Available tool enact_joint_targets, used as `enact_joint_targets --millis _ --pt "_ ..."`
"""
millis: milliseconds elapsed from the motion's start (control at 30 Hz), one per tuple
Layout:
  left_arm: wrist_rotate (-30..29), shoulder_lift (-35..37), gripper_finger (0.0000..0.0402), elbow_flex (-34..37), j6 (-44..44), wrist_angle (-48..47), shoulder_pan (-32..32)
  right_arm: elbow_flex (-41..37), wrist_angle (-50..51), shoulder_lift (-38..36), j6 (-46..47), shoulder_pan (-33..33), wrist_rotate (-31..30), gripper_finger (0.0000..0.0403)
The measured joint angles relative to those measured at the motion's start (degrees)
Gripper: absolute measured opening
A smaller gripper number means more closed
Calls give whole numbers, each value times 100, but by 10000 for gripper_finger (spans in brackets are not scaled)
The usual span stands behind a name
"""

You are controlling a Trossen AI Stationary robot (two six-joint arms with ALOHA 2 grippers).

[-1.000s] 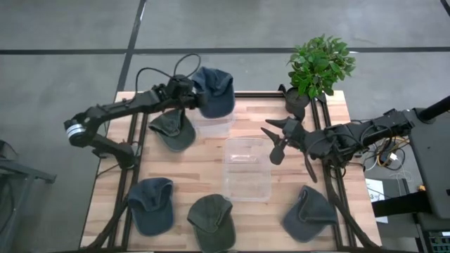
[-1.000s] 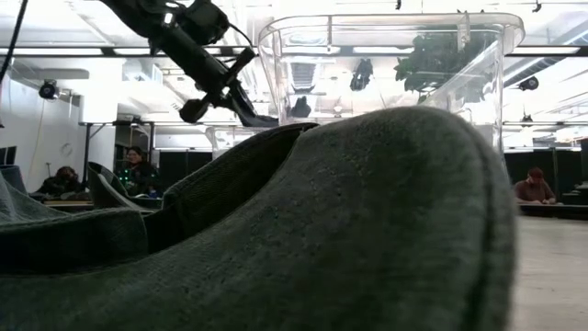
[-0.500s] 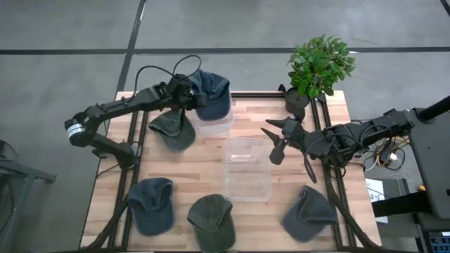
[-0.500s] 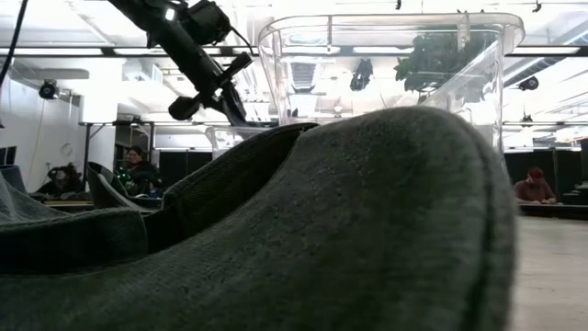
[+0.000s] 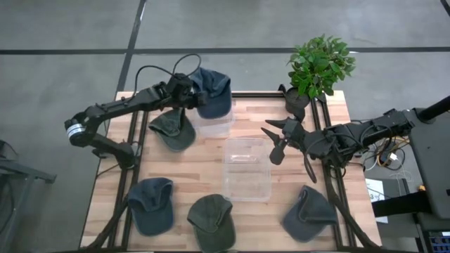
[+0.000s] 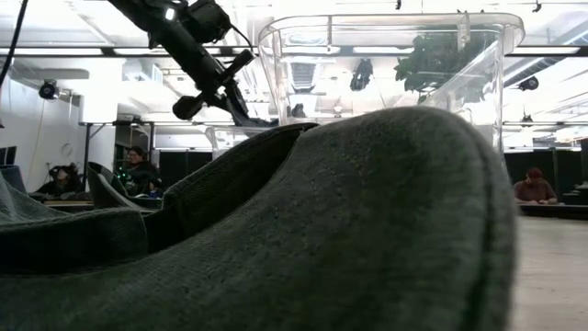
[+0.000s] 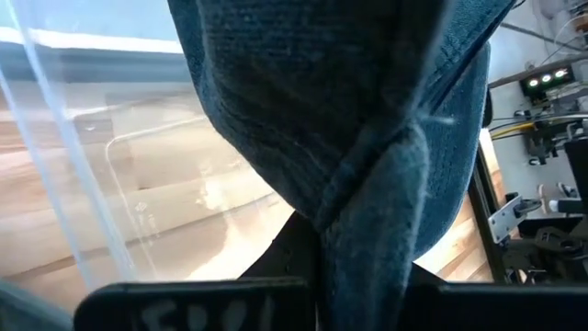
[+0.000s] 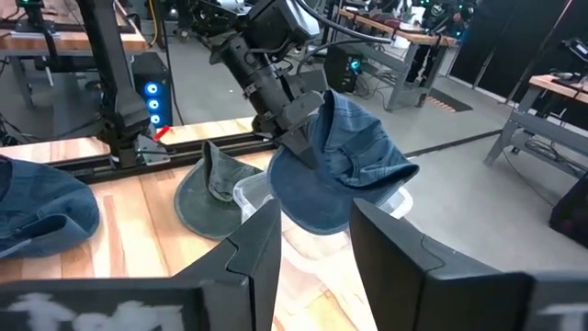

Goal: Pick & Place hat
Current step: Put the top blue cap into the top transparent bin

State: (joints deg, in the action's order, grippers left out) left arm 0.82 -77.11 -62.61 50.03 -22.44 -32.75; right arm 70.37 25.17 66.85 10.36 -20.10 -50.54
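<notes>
I see the left gripper (image 5: pixel 191 98) at the far side of the table (image 5: pixel 211 165), clenched on a blue hat (image 5: pixel 213 91). The hat hangs from the fingers above a small clear bin (image 5: pixel 214 125). In the left wrist view, the blue fabric (image 7: pixel 367 138) is bunched tight between the fingers, with the clear bin (image 7: pixel 175 202) below it. In the right wrist view, the same hat (image 8: pixel 335 165) droops from the left gripper (image 8: pixel 299 138) over the bin's rim.

The right gripper (image 5: pixel 278 140) waits near the table's right edge, beside a larger clear container (image 5: pixel 247 169) at the table's middle. Its fingers (image 8: pixel 253 248) stand apart with nothing between them.

Other hats lie flat on the wood:
- a green one (image 5: pixel 173 130) just left of the small bin;
- a blue one (image 5: pixel 151 204) at the near left;
- a green one (image 5: pixel 213 221) at the near middle;
- a grey-blue one (image 5: pixel 308 214) at the near right.

A potted plant (image 5: pixel 318 67) stands at the far right corner. The low view is largely blocked by a green hat (image 6: pixel 349 230) close to the lens.
</notes>
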Motion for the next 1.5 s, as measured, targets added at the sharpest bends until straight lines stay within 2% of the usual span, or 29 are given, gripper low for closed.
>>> enact_joint_targets --millis 200,300,833,1133,1500 --pt "0 -1 20 0 -206 99 0 0 -1 0 18 0 0 134" --pt "-4 -1 36 2 -392 99 10 0 -2 0 18 0 0 134" --pt "-92 -1 120 7 -179 99 17 -2 -2 0 17 0 2 125" --pt "-90 -1 124 15 151 -55 63 -2 -4 0 16 0 2 135" --pt "-13 9 124 14 398 -435 173 -2 -4 0 15 -1 2 121"
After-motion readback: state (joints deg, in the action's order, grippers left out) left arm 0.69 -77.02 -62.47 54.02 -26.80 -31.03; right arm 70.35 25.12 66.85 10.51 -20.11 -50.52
